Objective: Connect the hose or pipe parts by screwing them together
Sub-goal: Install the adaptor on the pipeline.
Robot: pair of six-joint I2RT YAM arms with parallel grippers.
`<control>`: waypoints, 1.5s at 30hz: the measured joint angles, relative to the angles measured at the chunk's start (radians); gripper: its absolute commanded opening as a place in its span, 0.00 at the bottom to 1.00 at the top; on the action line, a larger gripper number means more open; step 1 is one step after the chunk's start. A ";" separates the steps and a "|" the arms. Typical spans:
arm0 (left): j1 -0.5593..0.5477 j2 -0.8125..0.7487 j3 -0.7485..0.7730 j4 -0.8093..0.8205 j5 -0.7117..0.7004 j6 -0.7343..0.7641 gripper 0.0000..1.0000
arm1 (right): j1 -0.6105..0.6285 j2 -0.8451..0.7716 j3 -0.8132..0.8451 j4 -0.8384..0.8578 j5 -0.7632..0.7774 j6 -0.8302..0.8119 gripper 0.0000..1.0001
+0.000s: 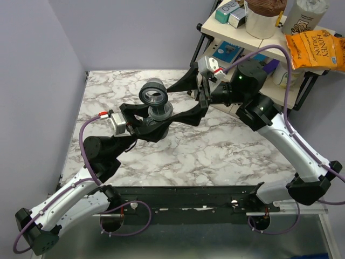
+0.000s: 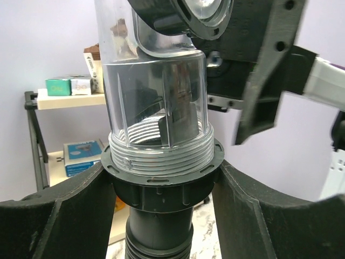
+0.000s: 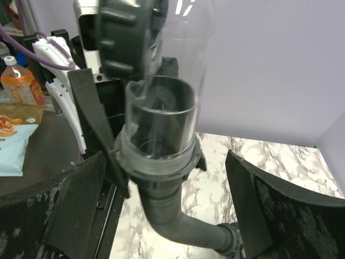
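Left end effector (image 2: 161, 172) clamps collar nut (image 2: 161, 191); threading looks unfinished, so my released right end effector (image 3: 164, 162) should twist clear end piece (image 2: 156, 97).

We see a marble table (image 1: 215, 154), white with grey veining, and pale lilac walls (image 1: 135, 32). The left arm (image 1: 70, 202) and right arm (image 1: 294, 143) are white-shelled with black joints, and their cables (image 1: 82, 145) are purple. The left gripper (image 2: 161, 172) is matte black. The collar nut (image 2: 161, 197) is dark grey, the end piece (image 2: 156, 91) is clear, and the ribbed hose (image 2: 159, 245) is charcoal. The shelf (image 1: 213, 28) is cream, its bag (image 1: 315, 51) is orange, and a box (image 2: 58, 86) is teal.
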 measured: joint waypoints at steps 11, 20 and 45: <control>0.001 -0.001 0.000 -0.002 0.043 -0.026 0.00 | -0.011 0.123 0.103 0.012 -0.181 0.048 1.00; 0.001 -0.001 0.000 -0.002 0.060 -0.027 0.00 | -0.011 0.172 0.145 0.095 -0.275 0.137 1.00; 0.001 -0.004 0.000 -0.005 0.062 -0.022 0.00 | -0.011 0.297 0.168 0.554 -0.425 0.548 0.06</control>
